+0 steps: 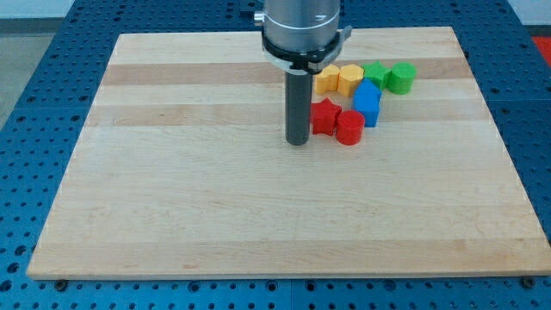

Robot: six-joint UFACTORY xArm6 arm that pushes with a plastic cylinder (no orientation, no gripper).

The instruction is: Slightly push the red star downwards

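The red star [325, 115] lies on the wooden board [258, 207] right of the view's centre, near the top. My tip [298, 141] stands on the board just left of the red star, close to its left points; I cannot tell if it touches. A red cylinder [349, 127] sits against the star's lower right. A blue block [368, 103] stands right of the star.
Above the star is a row of blocks: an orange-yellow block [327, 79], a yellow hexagon [349, 79], a green star [375, 74] and a green cylinder-like block [400, 77]. The board lies on a blue perforated table [34, 129].
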